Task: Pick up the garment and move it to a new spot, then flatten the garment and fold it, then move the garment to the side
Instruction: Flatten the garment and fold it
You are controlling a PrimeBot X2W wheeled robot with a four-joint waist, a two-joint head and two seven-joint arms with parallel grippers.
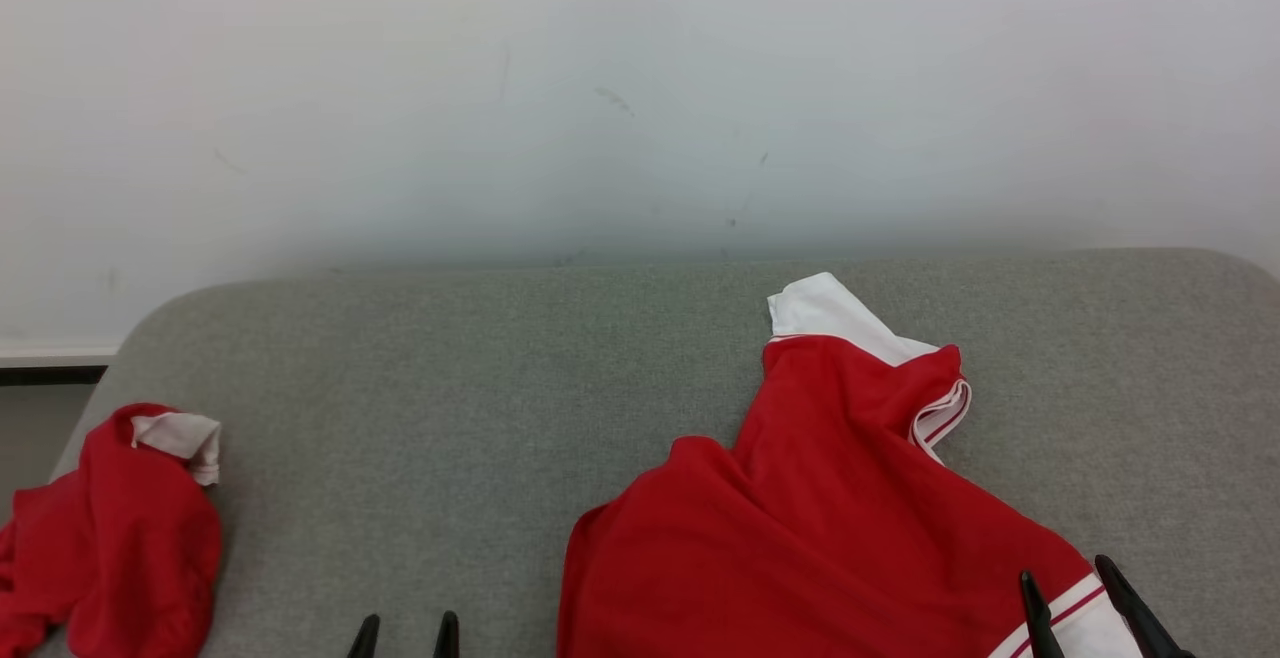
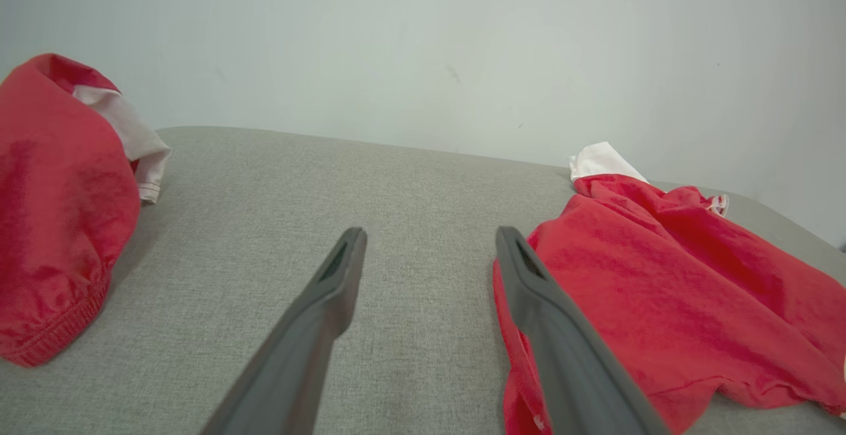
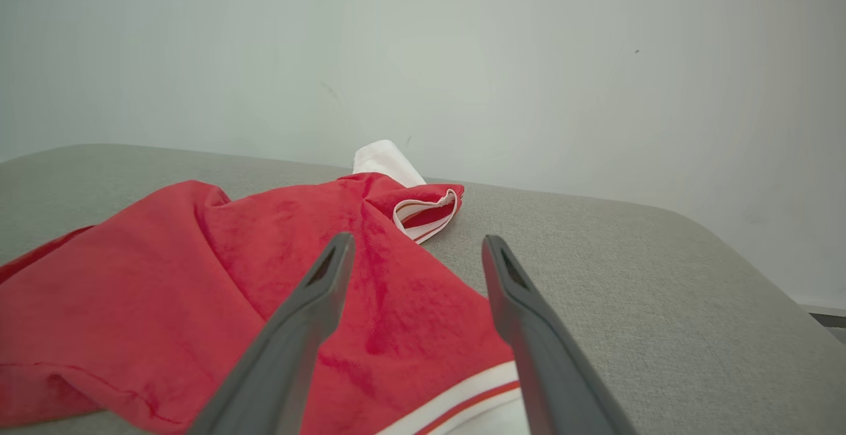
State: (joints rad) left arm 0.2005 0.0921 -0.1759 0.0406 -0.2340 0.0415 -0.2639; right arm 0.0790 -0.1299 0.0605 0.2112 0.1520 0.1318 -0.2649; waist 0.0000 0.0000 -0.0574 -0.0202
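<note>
Head, left wrist and right wrist views of a grey padded surface (image 1: 450, 388) set against a white wall (image 1: 600, 88).

A red garment (image 1: 830, 538) lies loosely spread on the right half of the surface. Its white collar (image 1: 825, 313) points to the far side. A red-and-white striped cuff (image 1: 945, 418) is folded open just right of the collar. A white band with a red stripe (image 3: 462, 389) edges the near right corner.

The right gripper (image 1: 1065, 570) is at the near right, fingers spread wide and grasping nothing. Its tips stand over the striped band, and contact with the cloth cannot be judged.

The left gripper (image 1: 408, 623) is at the near edge, just left of the garment. It is likewise released, with bare grey fabric between its fingers. In the left wrist view its right finger (image 2: 562, 342) overlaps the garment's left edge.

A second red garment with white trim (image 1: 120, 538) lies crumpled at the far left, well apart from the first.
</note>
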